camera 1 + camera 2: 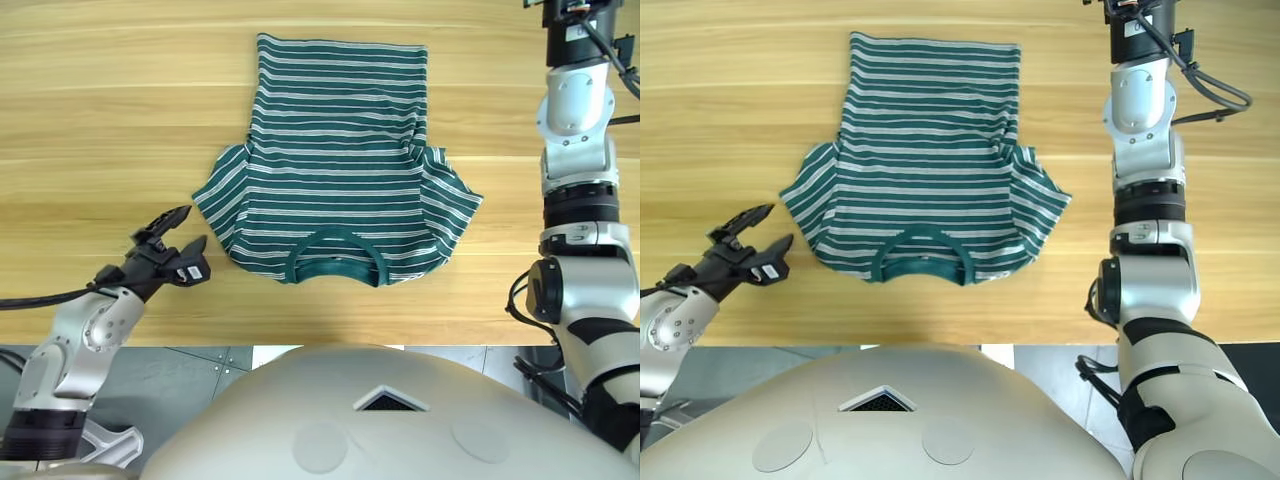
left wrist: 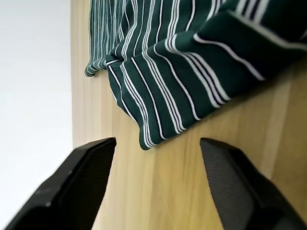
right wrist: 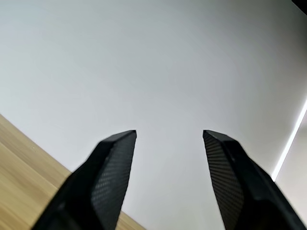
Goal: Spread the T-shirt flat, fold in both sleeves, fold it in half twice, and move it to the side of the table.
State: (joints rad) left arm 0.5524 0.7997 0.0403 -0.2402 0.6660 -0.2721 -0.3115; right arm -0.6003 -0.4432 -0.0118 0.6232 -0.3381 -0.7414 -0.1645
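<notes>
**Striped T-shirt lies mid-table**

The wooden table (image 1: 100,120) shows long plank grain. On its middle lies the T-shirt (image 1: 338,170), a soft green knit with thin white stripes. The left gripper (image 1: 193,228) is spread beside one sleeve. The right gripper (image 3: 169,136) is likewise spread and empty.

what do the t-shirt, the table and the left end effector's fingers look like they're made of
The T-shirt looks like soft matte knit fabric, probably cotton jersey: it drapes and wrinkles at the sleeves.
The table looks like wood or a wood-look laminate, with light grain lines and a smooth low sheen.
On the left end effector, the fingers look like matte black plastic or rubber with a fine surface texture.
</notes>
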